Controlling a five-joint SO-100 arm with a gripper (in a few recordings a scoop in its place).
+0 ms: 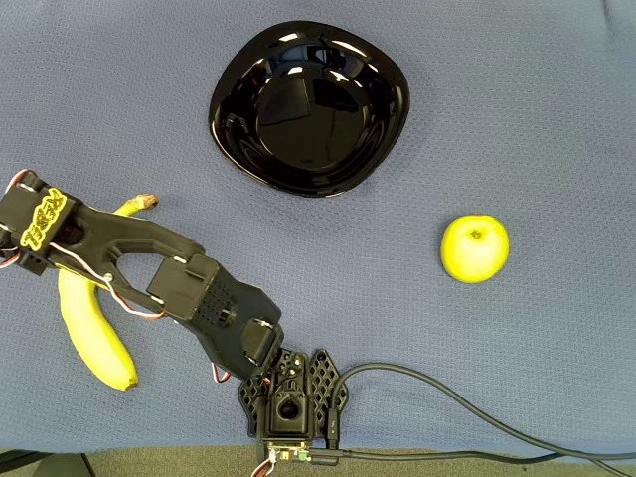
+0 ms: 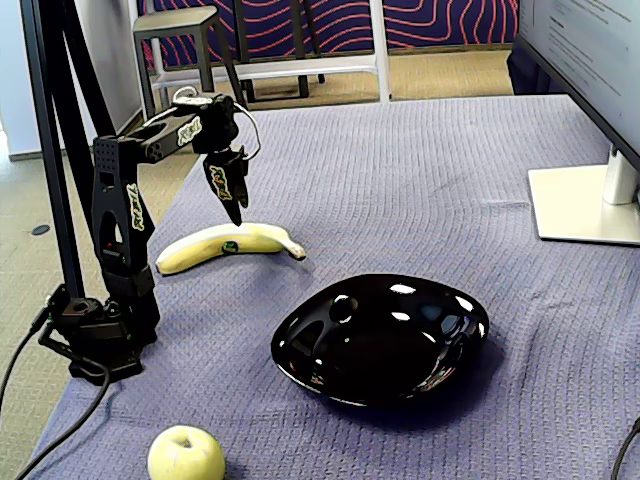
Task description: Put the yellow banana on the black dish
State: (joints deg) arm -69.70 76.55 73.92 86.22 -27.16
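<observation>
The yellow banana [image 1: 87,323] lies on the blue cloth at the left in the overhead view, brown stem toward the black dish [image 1: 308,104]. In the fixed view the banana [image 2: 225,245] shows a small green sticker, and the glossy black dish [image 2: 380,340] sits in front of it with nothing in it. My gripper [image 2: 237,213] points down just above the banana's middle without touching it. Its fingers are partly open with nothing between them. From above, the gripper [image 1: 35,224] and the arm cover part of the banana.
A yellow-green apple [image 1: 474,248] rests right of the arm's base [image 1: 290,402]; it also sits at the near edge, apple [image 2: 185,455]. A monitor foot [image 2: 585,205] stands on the table's right side. A cable [image 1: 477,422] runs from the base.
</observation>
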